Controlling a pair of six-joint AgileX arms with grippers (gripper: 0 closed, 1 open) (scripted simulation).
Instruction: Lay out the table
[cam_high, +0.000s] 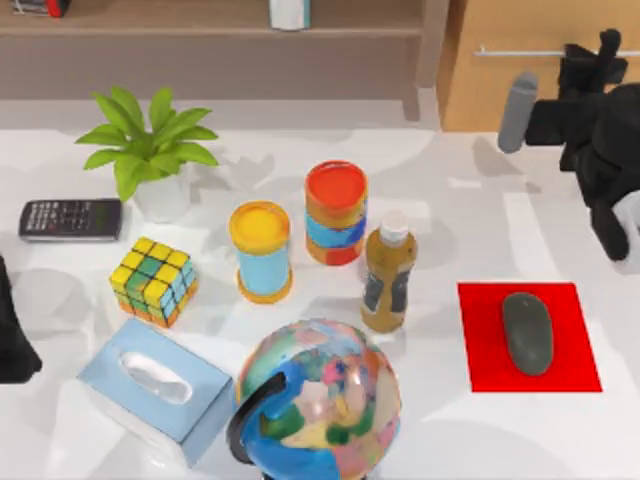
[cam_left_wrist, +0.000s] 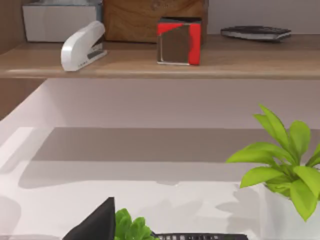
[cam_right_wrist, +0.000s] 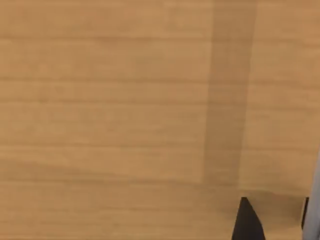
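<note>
The white counter (cam_high: 450, 230) spreads across the whole top view, crowded on its left and centre. A potted plant (cam_high: 150, 150) stands at the back left, with a dark calculator (cam_high: 70, 219) just beside it towards the left edge. In front of them sits a colour cube (cam_high: 153, 281), and nearer still a pale blue tissue box (cam_high: 150, 390) lies just beside a globe (cam_high: 320, 400) at the front edge. At the middle stand a yellow-lidded canister (cam_high: 261, 250), a red-lidded striped canister (cam_high: 336, 212) and a brown bottle with a white cap (cam_high: 388, 275), all upright and close together. On the right, a grey mouse (cam_high: 527, 333) rests on a red mat (cam_high: 575, 340), well apart from the rest. My right hand (cam_high: 585, 65) hangs at the back right, up against the light-wood cabinet (cam_high: 470, 60), whose grain fills the right wrist view; whether it is clenched or released, I cannot tell. My left hand (cam_high: 12, 335) sits parked at the counter's left edge, and its state I cannot tell either. The left wrist view looks over the plant to a wooden shelf (cam_left_wrist: 160, 62) holding a white stapler (cam_left_wrist: 82, 46) and a red-and-brown box (cam_left_wrist: 179, 41).
</note>
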